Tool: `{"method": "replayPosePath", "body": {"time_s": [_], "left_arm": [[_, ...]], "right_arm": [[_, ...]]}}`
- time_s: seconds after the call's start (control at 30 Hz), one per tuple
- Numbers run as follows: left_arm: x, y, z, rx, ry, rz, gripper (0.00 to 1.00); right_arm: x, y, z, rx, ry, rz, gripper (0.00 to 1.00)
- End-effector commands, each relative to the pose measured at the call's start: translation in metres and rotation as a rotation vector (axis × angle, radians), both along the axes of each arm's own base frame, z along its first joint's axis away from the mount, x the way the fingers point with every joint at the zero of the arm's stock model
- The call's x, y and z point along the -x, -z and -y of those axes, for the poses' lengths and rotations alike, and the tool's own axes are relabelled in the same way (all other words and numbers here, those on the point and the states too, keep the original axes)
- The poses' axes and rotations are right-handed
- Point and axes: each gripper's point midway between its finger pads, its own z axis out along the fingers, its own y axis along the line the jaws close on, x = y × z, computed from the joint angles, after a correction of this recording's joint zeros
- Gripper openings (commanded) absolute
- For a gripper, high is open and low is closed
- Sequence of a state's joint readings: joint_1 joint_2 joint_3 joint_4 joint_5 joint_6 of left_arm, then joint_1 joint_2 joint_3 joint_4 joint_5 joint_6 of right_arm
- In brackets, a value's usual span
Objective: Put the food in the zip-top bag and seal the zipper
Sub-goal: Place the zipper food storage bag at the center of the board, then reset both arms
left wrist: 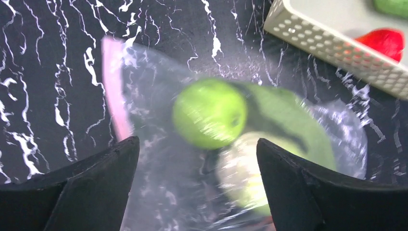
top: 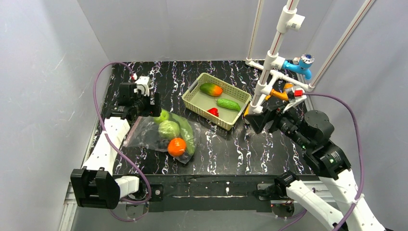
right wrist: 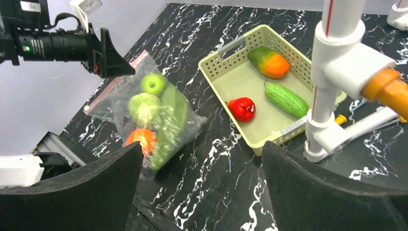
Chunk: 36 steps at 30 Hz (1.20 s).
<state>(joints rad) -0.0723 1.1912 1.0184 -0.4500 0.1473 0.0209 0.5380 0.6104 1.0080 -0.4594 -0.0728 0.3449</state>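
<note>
The clear zip-top bag (top: 153, 136) lies left of centre on the black marble table. Inside it show a green apple (top: 163, 115), pale cabbage (top: 169, 129), orange (top: 176, 146), green leaves (top: 186, 131) and a dark purple piece (top: 161, 143). Its pink zipper (left wrist: 115, 89) runs along the left edge. The mango (top: 211, 89), cucumber (top: 228, 104) and small red piece (top: 213, 111) lie in the cream basket (top: 194, 91). My left gripper (left wrist: 197, 144) is open just above the bag's apple (left wrist: 210, 113) end. My right gripper (right wrist: 202, 149) is open and empty, right of the basket.
A white pipe frame (top: 269, 72) with blue (top: 297, 66) and orange (top: 280, 94) fittings stands at the back right, close to my right gripper (top: 255, 121). Grey walls enclose the table on three sides. The basket (right wrist: 250, 142) lies between the bag (right wrist: 190, 126) and the frame.
</note>
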Motion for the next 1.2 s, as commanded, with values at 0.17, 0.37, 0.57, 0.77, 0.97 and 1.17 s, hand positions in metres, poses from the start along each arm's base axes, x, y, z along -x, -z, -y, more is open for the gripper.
{"method": "replayPosePath", "body": {"time_s": [0.17,0.37,0.57,0.77,0.97,1.17], "left_arm": [[0.032,-0.13,0.024,0.292,-0.076,0.219,0.97],[0.093,-0.211,0.057,0.556,0.062,0.446,0.98],[0.139,-0.251,0.059,0.68,0.08,0.619,0.98],[0.156,-0.254,0.054,0.674,0.07,0.66,0.98],[0.162,-0.251,0.05,0.628,0.068,0.662,0.98],[0.165,-0.248,0.051,0.628,0.066,0.643,0.98]], "right_arm": [[0.027,-0.005,0.041,0.048,0.111,0.011,0.98],[0.046,-0.035,0.065,0.017,0.18,0.033,0.98],[0.067,-0.065,0.084,0.022,0.2,0.093,0.98],[0.082,-0.074,0.098,-0.019,0.228,0.161,0.98],[0.095,-0.082,0.109,-0.022,0.236,0.201,0.98],[0.107,-0.083,0.113,-0.048,0.227,0.223,0.98]]}}
